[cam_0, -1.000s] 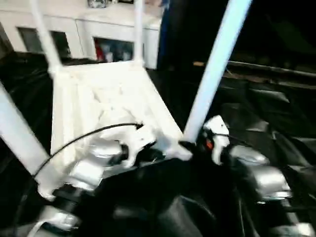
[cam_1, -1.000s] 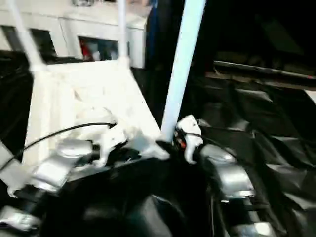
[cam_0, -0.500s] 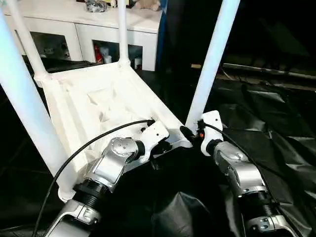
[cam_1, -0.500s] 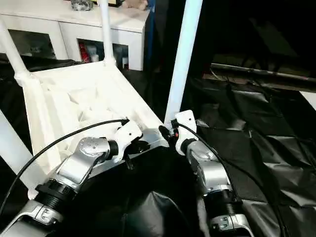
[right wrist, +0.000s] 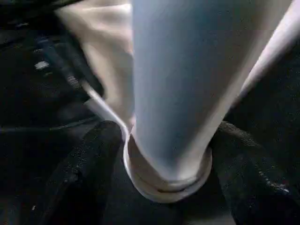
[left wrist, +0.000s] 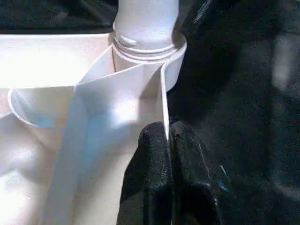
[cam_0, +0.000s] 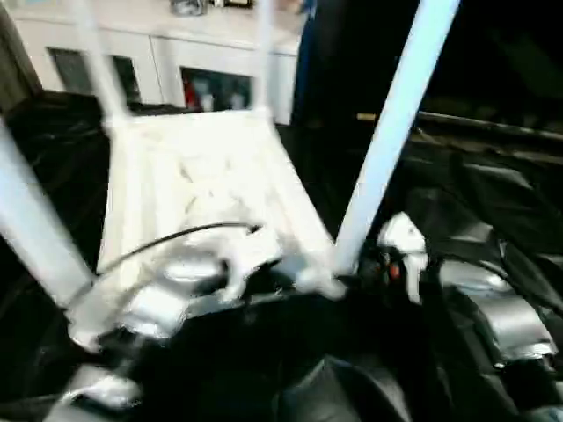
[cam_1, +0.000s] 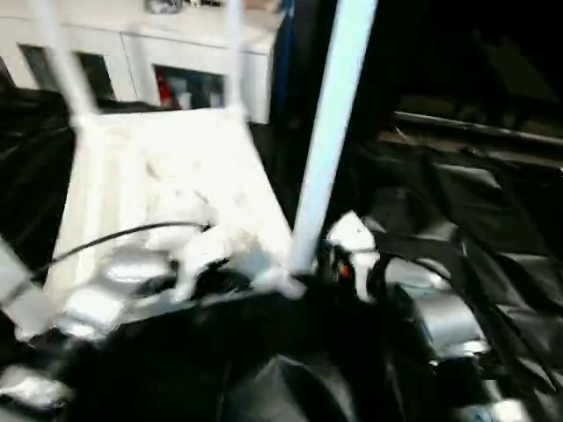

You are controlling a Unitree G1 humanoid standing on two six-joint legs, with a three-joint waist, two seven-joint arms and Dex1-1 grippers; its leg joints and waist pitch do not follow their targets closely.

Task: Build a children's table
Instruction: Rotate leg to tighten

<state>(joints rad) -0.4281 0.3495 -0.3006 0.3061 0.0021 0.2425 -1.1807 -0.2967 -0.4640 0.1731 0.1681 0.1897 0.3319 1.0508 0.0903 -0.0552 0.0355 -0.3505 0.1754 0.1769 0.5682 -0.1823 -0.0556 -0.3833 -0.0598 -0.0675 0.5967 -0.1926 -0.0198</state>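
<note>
Left wrist view: our left tool (left wrist: 168,140) pinches the thin rim of the upturned tabletop (cam_0: 202,176), beside a corner socket (left wrist: 146,56). Our right tool (right wrist: 161,140) stands wide, its fingers (right wrist: 89,159) either side of the near-right leg (cam_0: 391,132). The table lies legs-up on black sheeting (cam_0: 493,202), a white cabinet (cam_0: 176,53) beyond.

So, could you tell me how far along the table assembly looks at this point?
Mostly done: the upside-down tabletop has four legs standing in its corner sockets. In hand: the left gripper is shut on the tabletop's thin rim, and the right gripper straddles the base of the nearest leg, one finger each side. Left: probably seating that leg fully, then turning the table upright.
</note>
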